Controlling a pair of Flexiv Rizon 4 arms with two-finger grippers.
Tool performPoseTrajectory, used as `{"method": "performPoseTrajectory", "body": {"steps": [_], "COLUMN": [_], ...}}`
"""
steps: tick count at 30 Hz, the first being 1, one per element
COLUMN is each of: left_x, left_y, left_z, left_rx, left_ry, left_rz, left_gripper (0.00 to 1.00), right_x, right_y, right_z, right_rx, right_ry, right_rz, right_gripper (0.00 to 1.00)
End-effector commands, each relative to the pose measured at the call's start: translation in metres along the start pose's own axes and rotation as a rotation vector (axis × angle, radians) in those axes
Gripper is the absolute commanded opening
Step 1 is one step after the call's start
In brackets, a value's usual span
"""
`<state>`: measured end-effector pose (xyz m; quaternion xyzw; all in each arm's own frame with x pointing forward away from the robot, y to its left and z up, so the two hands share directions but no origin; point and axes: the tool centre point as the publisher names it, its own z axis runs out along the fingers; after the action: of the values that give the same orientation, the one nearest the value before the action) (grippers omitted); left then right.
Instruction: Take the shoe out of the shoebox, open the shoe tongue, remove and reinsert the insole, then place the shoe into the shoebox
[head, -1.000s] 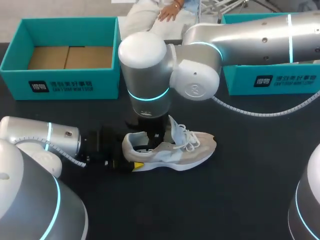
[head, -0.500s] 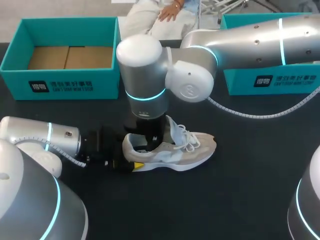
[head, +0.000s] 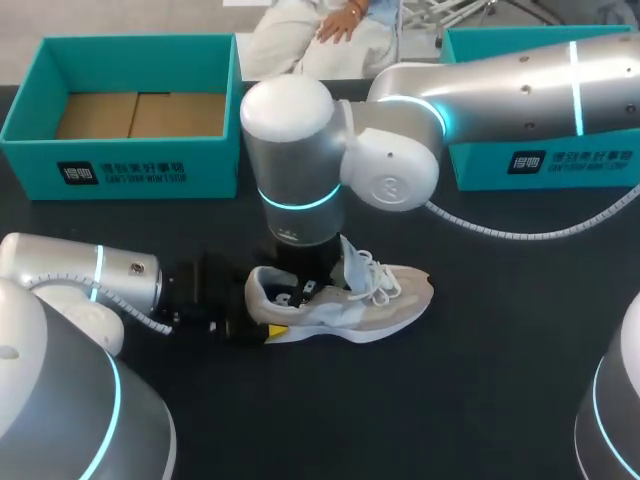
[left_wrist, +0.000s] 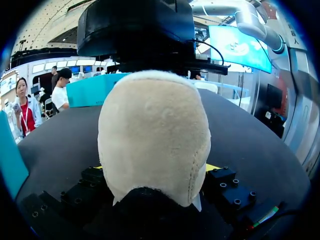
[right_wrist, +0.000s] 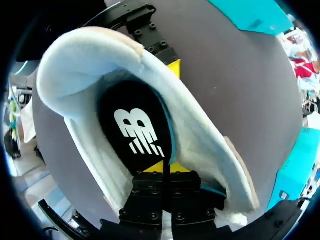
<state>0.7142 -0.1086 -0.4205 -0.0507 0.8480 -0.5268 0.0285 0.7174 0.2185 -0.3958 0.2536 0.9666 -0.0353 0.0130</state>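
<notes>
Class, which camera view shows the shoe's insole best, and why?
The right wrist view: the black insole lies open to it inside the shoe. The head view has my right arm covering most of the opening; the left wrist view shows only the heel.

The right end effector (right_wrist: 163, 168) sits inside the sneaker (right_wrist: 95, 55), its two yellow-tipped fingers pressed together at the near end of the black insole (right_wrist: 135, 112). The insole has a teal edge and a white logo and lies flat within the white padded collar. The sneaker rests on the dark surface (right_wrist: 225, 75), with a teal shoebox (right_wrist: 255, 15) beyond it.
</notes>
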Motion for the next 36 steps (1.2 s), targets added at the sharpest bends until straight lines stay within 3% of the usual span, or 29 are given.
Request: {"method": "performPoseTrajectory", "body": {"steps": [1,10,23,36], "left_x": [0.002,0.002,0.002,0.002], "left_y": [0.006,0.006,0.006,0.006], "left_z": [0.003,0.003,0.003,0.003], "left_rx": [-0.002,-0.002,-0.002,-0.002], "left_ry": [-0.001,-0.001,-0.001,-0.001], "left_rz": [-0.001,-0.001,-0.001,-0.001], "left_gripper": [0.00,0.00,0.00,0.00], "right_x": [-0.011,-0.024,-0.010,-0.010], "right_y": [-0.043,-0.043,0.008,0.040], "right_z": [-0.038,-0.065,-0.073,-0.106], "right_rx": [-0.104,-0.131,-0.238,-0.367], "right_ry": [-0.062,-0.108,-0.019,0.056], "right_rz": [0.080,0.063,-0.101,-0.262], "right_gripper": [0.00,0.00,0.00,0.00]}}
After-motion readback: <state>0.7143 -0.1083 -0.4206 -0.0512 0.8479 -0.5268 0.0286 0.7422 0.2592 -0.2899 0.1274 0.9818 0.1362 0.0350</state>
